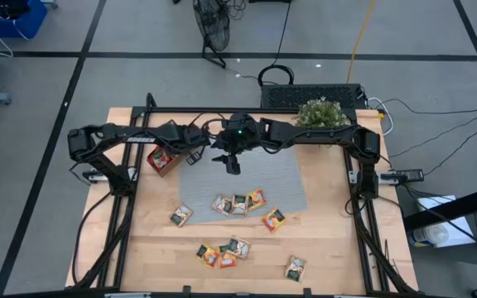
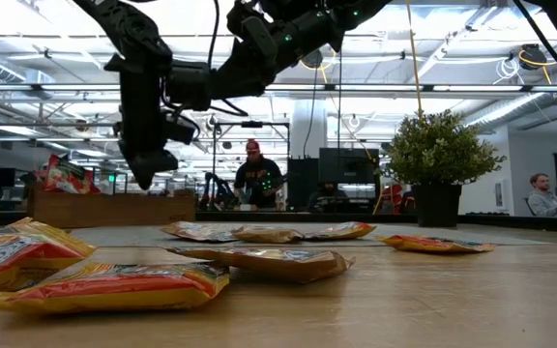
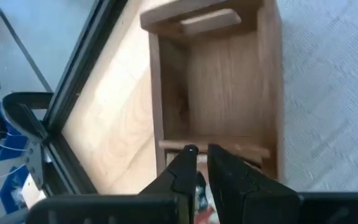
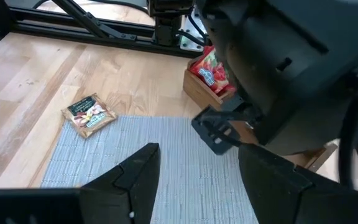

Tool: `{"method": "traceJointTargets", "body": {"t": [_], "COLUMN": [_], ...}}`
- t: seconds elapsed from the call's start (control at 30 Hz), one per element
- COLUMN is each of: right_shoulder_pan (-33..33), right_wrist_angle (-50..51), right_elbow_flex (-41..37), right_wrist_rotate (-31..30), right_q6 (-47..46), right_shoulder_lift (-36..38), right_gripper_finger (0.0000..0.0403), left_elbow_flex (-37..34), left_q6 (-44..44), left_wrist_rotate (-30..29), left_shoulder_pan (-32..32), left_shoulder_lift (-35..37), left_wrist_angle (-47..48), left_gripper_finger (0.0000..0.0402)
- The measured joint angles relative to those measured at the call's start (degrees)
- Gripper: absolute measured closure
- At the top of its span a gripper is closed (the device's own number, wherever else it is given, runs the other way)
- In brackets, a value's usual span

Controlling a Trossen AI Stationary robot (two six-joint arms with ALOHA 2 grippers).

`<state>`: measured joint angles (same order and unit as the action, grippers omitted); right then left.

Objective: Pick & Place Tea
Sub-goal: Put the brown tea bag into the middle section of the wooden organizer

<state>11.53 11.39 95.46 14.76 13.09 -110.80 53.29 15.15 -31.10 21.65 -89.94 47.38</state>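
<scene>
Several tea sachets lie flat on the table: some on the grey woven mat (image 1: pixel 238 203), one beside the mat's corner (image 1: pixel 180 215) (image 4: pixel 89 115), and others on the bare wood near the front (image 1: pixel 222 252) (image 1: pixel 295 267). A brown wooden tray (image 1: pixel 162 159) at the mat's left holds red sachets (image 4: pixel 211 70). My left gripper (image 3: pixel 201 163) hangs over the tray with its fingers pointing down into an empty compartment (image 3: pixel 222 87). The fingers are shut with only a slit between them, and hold nothing that I can see. My right gripper (image 4: pixel 197 171) is open and empty above the mat's far part (image 1: pixel 233 163).
A potted plant (image 1: pixel 321 113) stands at the table's far right. A black frame rail (image 4: pixel 92 28) runs along the table's edges. The two arms meet close together over the mat's far left. People stand and sit in the room beyond (image 2: pixel 257 179).
</scene>
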Motion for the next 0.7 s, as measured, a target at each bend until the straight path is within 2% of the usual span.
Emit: {"method": "traceJointTargets", "body": {"t": [0.2, 0.4, 0.57, 0.7], "right_shoulder_pan": [-0.02, 0.0, 0.0, 0.0], "right_wrist_angle": [0.13, 0.1, 0.1, 0.05], "right_elbow_flex": [0.0, 0.0, 0.0, 0.0], "right_wrist_rotate": [0.11, 0.11, 0.11, 0.11], "right_q6": [-0.01, 0.13, 0.19, 0.78], "right_shoulder_lift": [0.0, 0.0, 0.0, 0.0], "right_gripper_finger": [0.0202, 0.0202, 0.0202, 0.0202], "left_elbow_flex": [-0.27, -1.78, -4.47, -5.11], "left_q6": [0.29, 1.78, 3.0, 2.11], "left_wrist_rotate": [5.99, 9.84, 12.2, 15.58], "left_shoulder_pan": [0.03, 1.32, 2.46, 2.99], "left_shoulder_lift": [0.0, 0.0, 0.0, 0.0], "left_wrist_angle": [2.64, 2.49, 2.59, 2.38], "left_gripper_finger": [0.0357, 0.0396, 0.0387, 0.0397]}}
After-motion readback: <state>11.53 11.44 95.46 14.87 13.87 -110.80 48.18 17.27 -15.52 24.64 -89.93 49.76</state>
